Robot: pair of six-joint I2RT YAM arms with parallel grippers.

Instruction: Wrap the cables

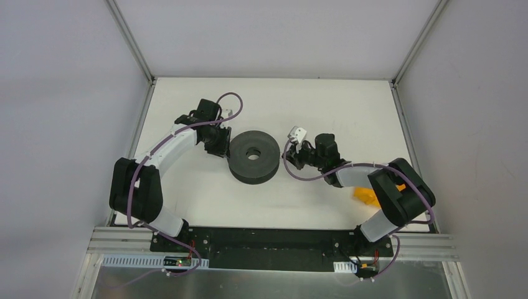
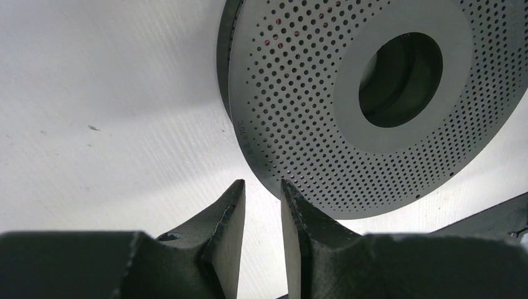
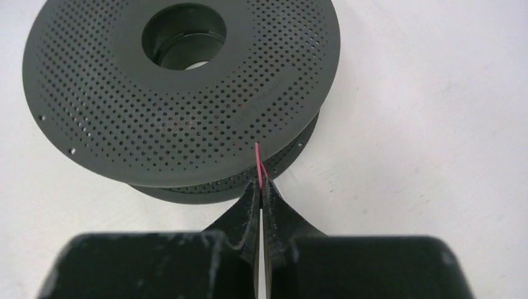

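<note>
A: Which step?
B: Mid-wrap. Right end effector pressed together, pinching the cable at the spool right rim; the strand runs in between the 2 flanges. Left end effector slightly spread, empty, at the left rim.
A: Next?
B: Probably lead the strand round the core, taut. White bench, plain panel walls.

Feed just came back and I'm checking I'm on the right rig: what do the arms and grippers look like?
Both arms alternate black joint housings with white link shells: left arm, right arm. A purple hose loops along each. The left gripper and right gripper have matte black fingers tapering to thin wedge tips. A small white block sits at the right wrist.
</note>
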